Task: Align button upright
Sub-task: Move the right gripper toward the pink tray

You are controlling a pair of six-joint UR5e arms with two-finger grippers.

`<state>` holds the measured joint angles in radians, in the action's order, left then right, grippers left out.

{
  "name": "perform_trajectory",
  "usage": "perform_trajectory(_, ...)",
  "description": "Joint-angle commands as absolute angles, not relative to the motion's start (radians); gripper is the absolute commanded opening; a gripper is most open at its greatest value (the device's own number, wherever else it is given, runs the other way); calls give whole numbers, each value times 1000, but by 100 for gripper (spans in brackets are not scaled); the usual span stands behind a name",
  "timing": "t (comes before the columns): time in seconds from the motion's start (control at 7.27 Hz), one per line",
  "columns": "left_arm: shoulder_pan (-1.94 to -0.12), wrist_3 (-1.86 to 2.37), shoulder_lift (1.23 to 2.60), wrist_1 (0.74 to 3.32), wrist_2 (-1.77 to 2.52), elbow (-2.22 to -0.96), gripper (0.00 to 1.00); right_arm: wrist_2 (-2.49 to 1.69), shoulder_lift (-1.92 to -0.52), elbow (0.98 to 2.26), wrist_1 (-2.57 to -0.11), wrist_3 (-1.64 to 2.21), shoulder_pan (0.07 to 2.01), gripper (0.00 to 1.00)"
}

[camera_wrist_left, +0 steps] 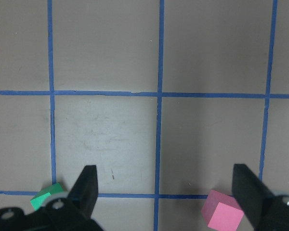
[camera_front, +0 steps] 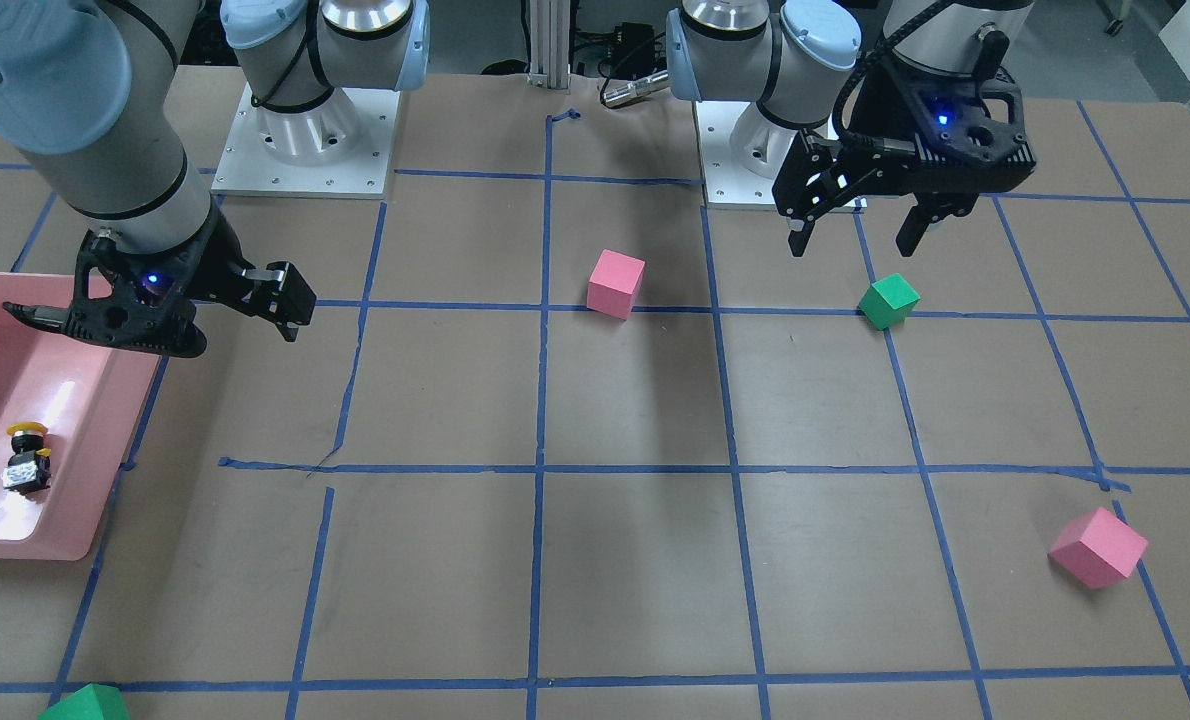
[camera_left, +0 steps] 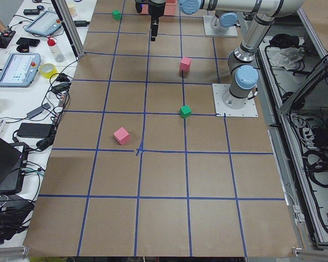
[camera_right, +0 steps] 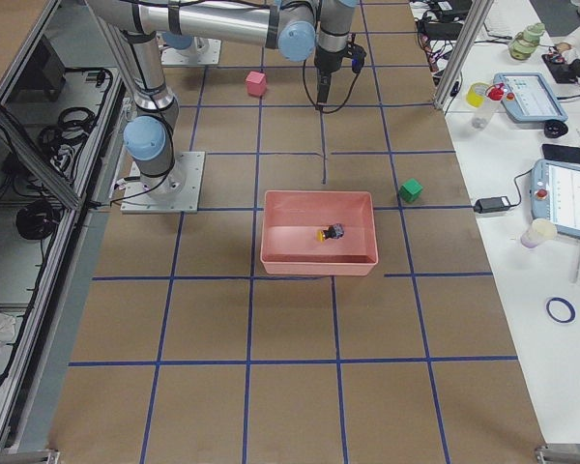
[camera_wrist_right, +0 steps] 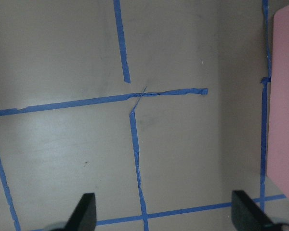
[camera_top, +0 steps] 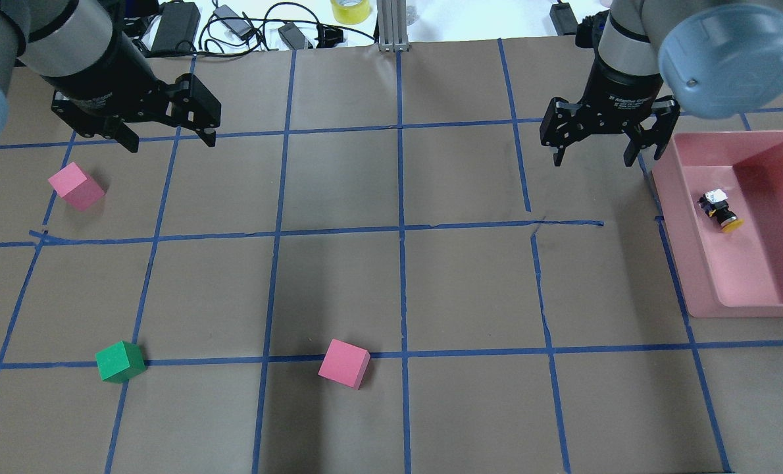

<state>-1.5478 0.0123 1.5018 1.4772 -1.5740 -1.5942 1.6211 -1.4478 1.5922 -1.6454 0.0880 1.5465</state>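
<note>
The button [camera_top: 720,212] lies on its side in the pink tray [camera_top: 747,289] at the table's right end, with its yellow cap toward the robot. It also shows in the front view [camera_front: 27,458] and the right side view [camera_right: 330,233]. My right gripper [camera_top: 605,150] is open and empty above the table, just left of the tray's far-left corner and away from the button. Its fingers [camera_wrist_right: 84,214] frame bare paper in the right wrist view. My left gripper [camera_top: 169,139] is open and empty over the far left of the table, and its fingers [camera_wrist_left: 86,185] show in the left wrist view.
A pink cube [camera_top: 75,186] lies below my left gripper in the overhead view. A green cube [camera_top: 120,361] and another pink cube [camera_top: 344,363] lie near the robot's side. A further green cube [camera_front: 85,703] sits at the far edge. Blue tape lines grid the brown paper.
</note>
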Motion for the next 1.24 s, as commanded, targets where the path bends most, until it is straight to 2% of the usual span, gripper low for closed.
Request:
perform_trajectory(0.0,-1548,12,1502,1477,-1574,-1595,100,1618,-1453,1588,-1700,90,1552,100)
perform_trajectory(0.69,-1548,12,1502,1477,-1574,-1594,100,1575,-1442,1575,-1750,74,1520,100)
perform_trajectory(1.1,-1548,12,1502,1477,-1574,-1594,100,1589,-1442,1588,-1746,-5,1387,100)
